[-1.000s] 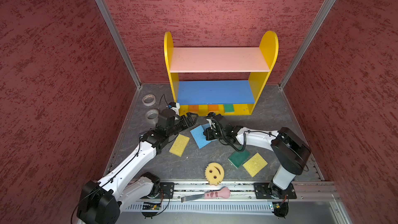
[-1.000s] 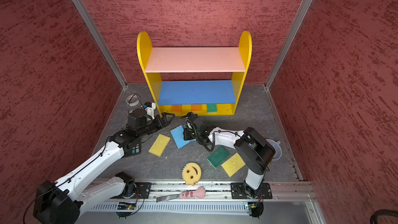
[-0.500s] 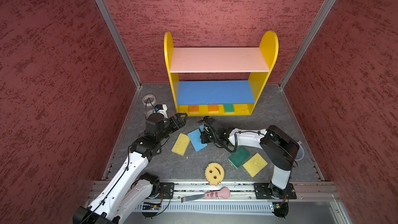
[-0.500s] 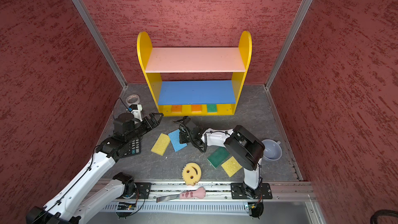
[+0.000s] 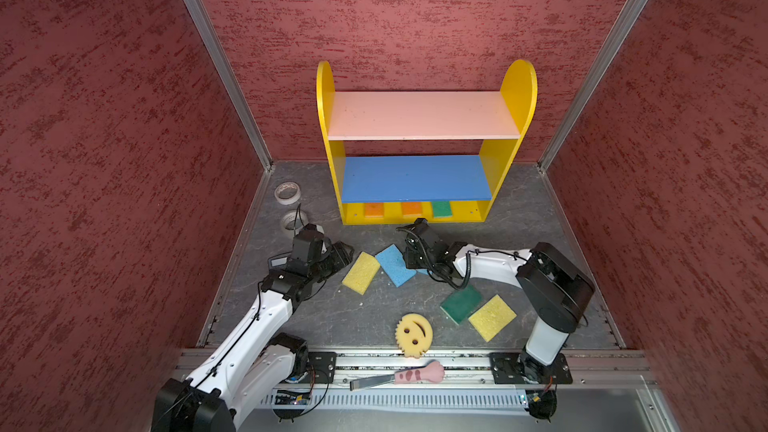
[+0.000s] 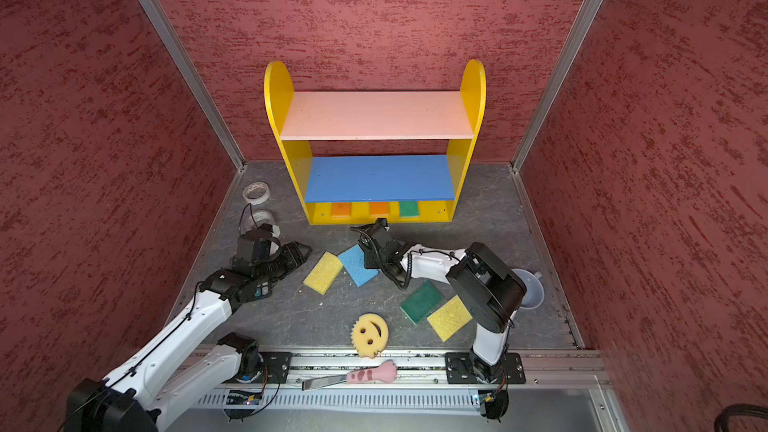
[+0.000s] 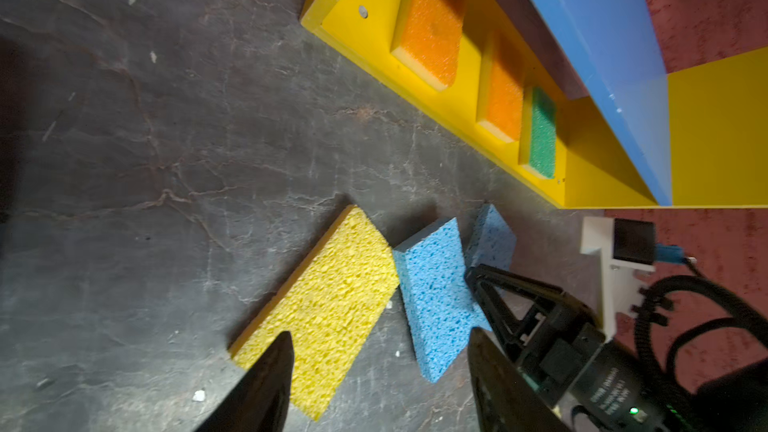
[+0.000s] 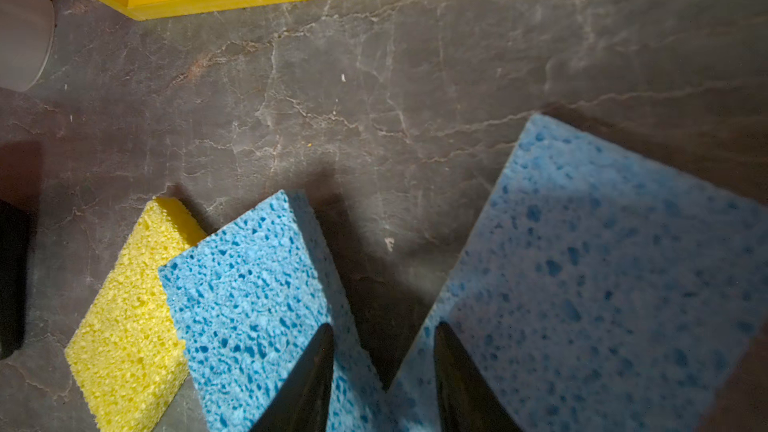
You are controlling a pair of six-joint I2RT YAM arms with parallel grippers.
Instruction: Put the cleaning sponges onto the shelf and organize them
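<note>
The left gripper point(image 7: 380, 336) stood released, its two fingers spread apart and gripping nothing, low over the near end of a yellow sponge point(image 7: 328, 305) that lay flat on the grey floor point(image 7: 124, 160) straight ahead of it. A blue sponge point(image 8: 257, 284) lay touching that sponge's far corner, on the side toward the right gripper point(image 8: 384, 328), and a second blue sponge point(image 8: 602, 284) lay next to it. The right gripper, also released with a clear gap between its fingers, hung over the spot where the two blue ones came together, one fingertip above each, holding neither. Beyond both grippers stood the shelf point(image 5: 517, 89), its yellow base carrying two orange sponges point(image 5: 374, 209) and a green-topped sponge point(image 5: 441, 209) in a row. Behind the right gripper, toward its arm's base, a dark green sponge point(image 5: 461, 303), another yellow sponge point(image 5: 492, 317) and the round smiley sponge point(image 5: 413, 334) lay on the floor.
</note>
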